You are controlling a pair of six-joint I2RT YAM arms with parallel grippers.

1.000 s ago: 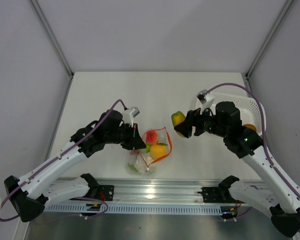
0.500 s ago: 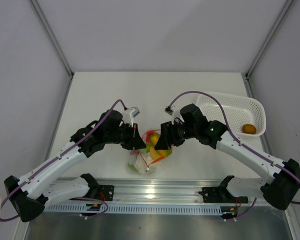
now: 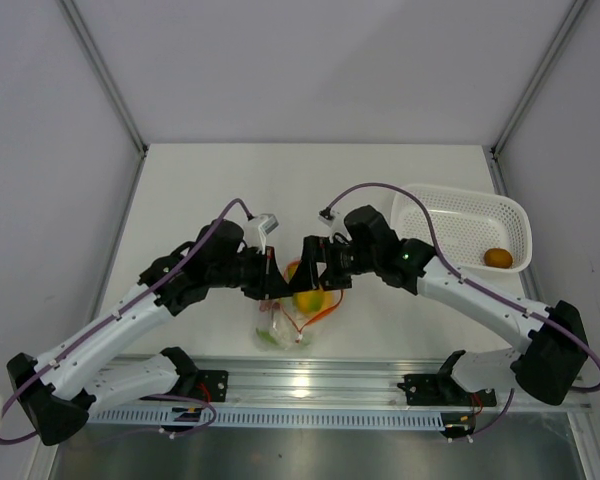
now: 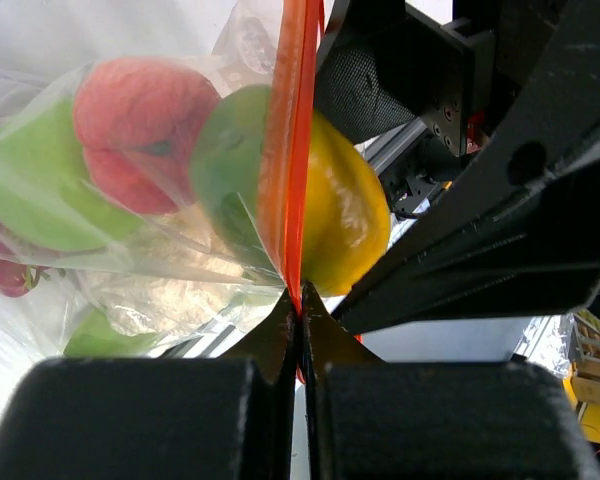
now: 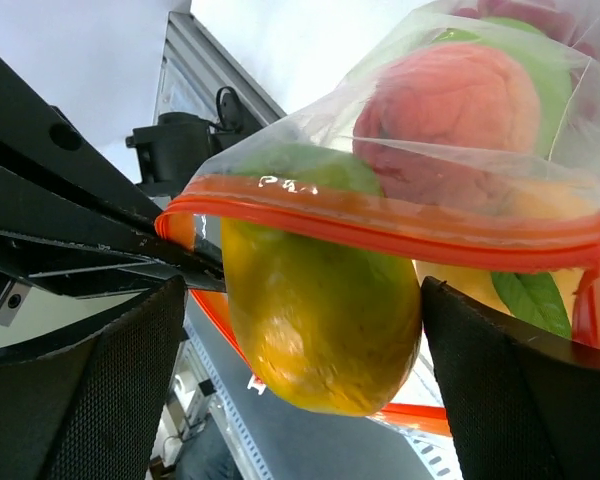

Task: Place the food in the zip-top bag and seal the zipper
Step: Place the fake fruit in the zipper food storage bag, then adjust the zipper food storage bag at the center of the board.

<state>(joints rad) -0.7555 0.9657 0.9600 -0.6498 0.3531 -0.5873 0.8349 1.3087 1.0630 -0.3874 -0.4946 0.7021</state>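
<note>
The clear zip-top bag (image 3: 285, 328) hangs from my left gripper (image 3: 273, 284), which is shut on its red-orange zipper (image 4: 290, 150) at the mouth edge. Red (image 4: 130, 130) and green (image 4: 30, 190) toy food show through the plastic. My right gripper (image 3: 315, 272) is at the bag's open mouth. A yellow-green fruit (image 5: 320, 320) sits between its spread fingers (image 5: 80, 400), partly past the zipper (image 5: 400, 235), with a gap on one side. It also shows in the top view (image 3: 308, 300) and the left wrist view (image 4: 345, 215).
A white perforated basket (image 3: 450, 212) stands at the right with one orange fruit (image 3: 497, 258) in it. The aluminium rail (image 3: 310, 385) runs along the near table edge, just below the hanging bag.
My right arm has carried the yellow-green fruit left from near the basket to the bag's mouth, and its fingers now stand apart. The left arm has held still with the bag.
</note>
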